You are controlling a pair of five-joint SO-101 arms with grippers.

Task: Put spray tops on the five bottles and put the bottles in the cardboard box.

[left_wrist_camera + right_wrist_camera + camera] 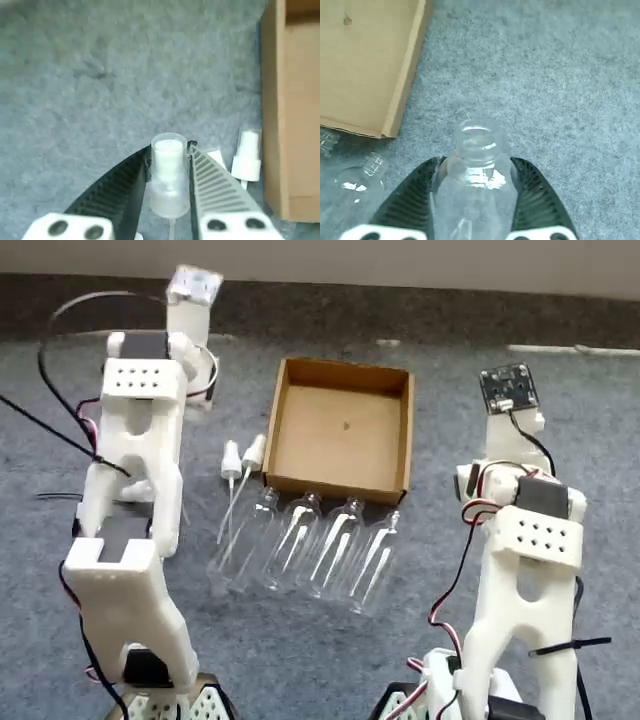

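L claw (170,155): clamped on held spray top (168,175), one finger each side of its white collar; it's over bare desk, left of the box's left wall.
Held spray top: clear cap end sticks out past the fingertips, thin tube runs back between the fingers.
R claw (477,162): clamped on held bottle (475,192), fingers hugging the shoulder from both sides; right of the box, near its near-right corner.
Held bottle: clear, neck open w/ no top on it, neck sticks out beyond the fingertips.
Cardboard box (345,368): centre-far on desk, between the two arms, open side up, nothing inside.
Bottle row (335,545): four clear bottles lying side by side just near of the box's near wall, necks pointing far toward the box, all w/o tops.
Loose spray tops (254,450): at least three, two of them lying close together just left of the box's near-left corner, tubes trailing toward the near side; the right one is just beside the box wall.
Desk (300,660): grey, carpet-like surface.
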